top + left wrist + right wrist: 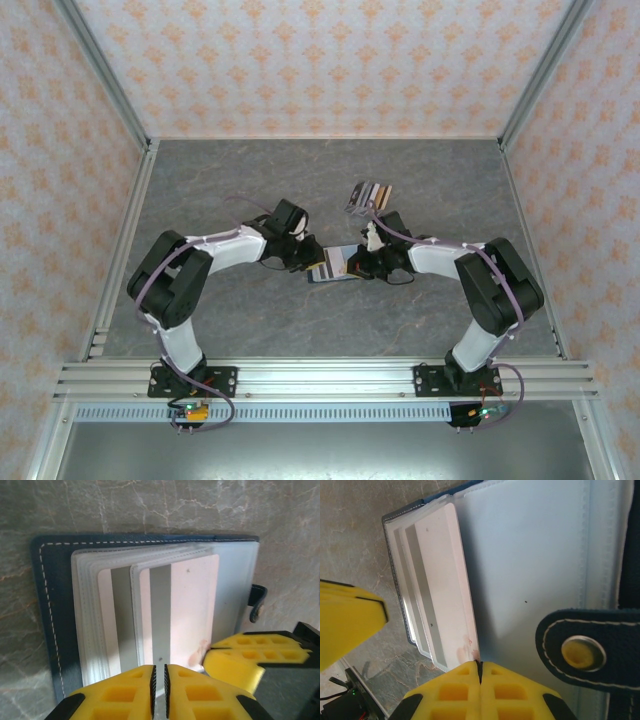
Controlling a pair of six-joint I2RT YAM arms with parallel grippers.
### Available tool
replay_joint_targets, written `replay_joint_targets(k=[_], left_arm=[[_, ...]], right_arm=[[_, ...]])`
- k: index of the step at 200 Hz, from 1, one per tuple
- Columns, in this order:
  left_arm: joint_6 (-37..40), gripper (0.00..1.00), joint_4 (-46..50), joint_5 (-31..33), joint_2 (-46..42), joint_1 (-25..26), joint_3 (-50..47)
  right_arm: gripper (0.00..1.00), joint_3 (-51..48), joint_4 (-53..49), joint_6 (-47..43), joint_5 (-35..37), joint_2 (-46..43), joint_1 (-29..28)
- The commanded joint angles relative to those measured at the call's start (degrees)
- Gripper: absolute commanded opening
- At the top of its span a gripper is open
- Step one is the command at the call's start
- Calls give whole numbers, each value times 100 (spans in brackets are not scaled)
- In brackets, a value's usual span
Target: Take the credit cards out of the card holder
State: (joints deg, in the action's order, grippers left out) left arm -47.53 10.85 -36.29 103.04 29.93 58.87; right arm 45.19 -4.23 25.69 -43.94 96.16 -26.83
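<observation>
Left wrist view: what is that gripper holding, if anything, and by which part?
The left gripper is holding nothing; its fingers are slightly apart by the front striped card's near edge. The card lies in the open card holder.

No legible text or numbers on cards or card holder

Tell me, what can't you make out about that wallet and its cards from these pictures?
- How many cards sit in the card holder: left wrist view, they overlap in frosted sleeves and the left gripper covers their lower edges.
- Whether the right gripper pinches a card or a sleeve: right wrist view, its closed fingers hide the contact.
- Print on the striped cards lying apart: top view, too small.
</observation>
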Motion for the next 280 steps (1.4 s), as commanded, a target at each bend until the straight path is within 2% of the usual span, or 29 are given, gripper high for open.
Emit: replay_joint_targets(k=[1,45,100,133,238,280], left_arm=[[98,15,-3,-56,131,57,232],[84,14,-23,-25,310,65,187],[174,13,338,271,452,60,93],[208,12,382,360,447,58,-38],[253,11,457,413,466,35,-102],[245,11,454,395,461,31,-100]], right_arm=[[4,-54,134,56,26,70,35],[5,-63,186,77,0,77,36],[19,63,156,85,24,52,37],[22,164,143,67,169,96,29],[22,459,633,359,244,444,43],[15,447,891,436,111,540,46]])
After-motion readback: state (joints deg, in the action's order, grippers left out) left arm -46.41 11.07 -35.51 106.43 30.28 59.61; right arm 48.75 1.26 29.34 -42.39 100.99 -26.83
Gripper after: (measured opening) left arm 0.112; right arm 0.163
